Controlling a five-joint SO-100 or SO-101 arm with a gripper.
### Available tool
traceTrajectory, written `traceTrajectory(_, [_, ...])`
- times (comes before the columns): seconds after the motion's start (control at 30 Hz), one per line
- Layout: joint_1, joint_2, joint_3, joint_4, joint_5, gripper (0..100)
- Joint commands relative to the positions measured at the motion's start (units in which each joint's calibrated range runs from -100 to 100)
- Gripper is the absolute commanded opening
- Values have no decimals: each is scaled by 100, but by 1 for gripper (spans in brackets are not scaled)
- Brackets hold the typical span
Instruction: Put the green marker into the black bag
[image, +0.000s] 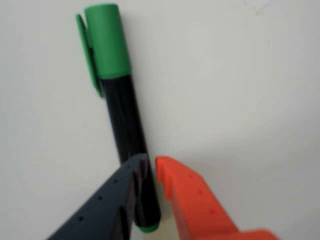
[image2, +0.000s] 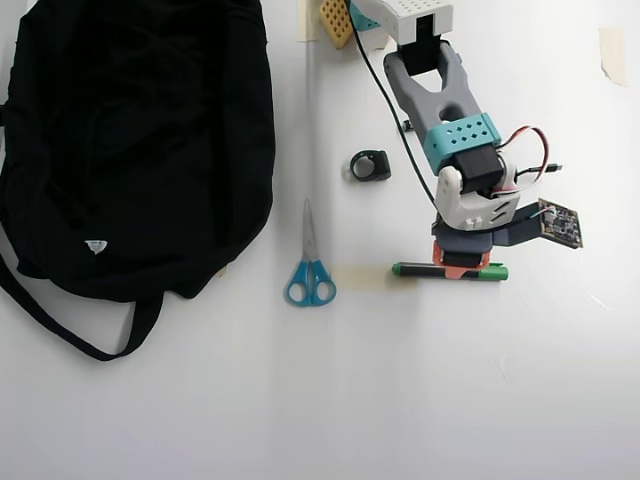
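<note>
The green marker (image: 117, 95) lies flat on the white table, green cap pointing away in the wrist view. In the overhead view the marker (image2: 415, 270) lies crosswise at the right of centre, cap to the right. My gripper (image: 150, 161) sits low over its barrel, the dark finger (image: 107, 200) against one side and the orange finger (image: 192, 200) on the other with a thin gap. In the overhead view my gripper (image2: 460, 266) covers the marker's middle. The black bag (image2: 130, 140) fills the upper left, with a white tag (image2: 95, 245) and a strap (image2: 60, 330).
Blue-handled scissors (image2: 309, 270) lie between bag and marker. A small black ring-shaped object (image2: 370, 165) sits left of the arm. A yellow block (image2: 336, 20) and the arm's base (image2: 420, 15) are at the top edge. Tape (image2: 612, 50) is stuck at the top right.
</note>
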Motion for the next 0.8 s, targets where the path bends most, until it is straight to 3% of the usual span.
traceTrajectory(0.0, [40,-98,-204,-7,25,2])
traceTrajectory(0.47, [-27,-156,-249,699,-28,3])
traceTrajectory(0.67, [-27,-214,-276,673,-22,19])
traceTrajectory(0.77, [-27,-189,-456,690,20,19])
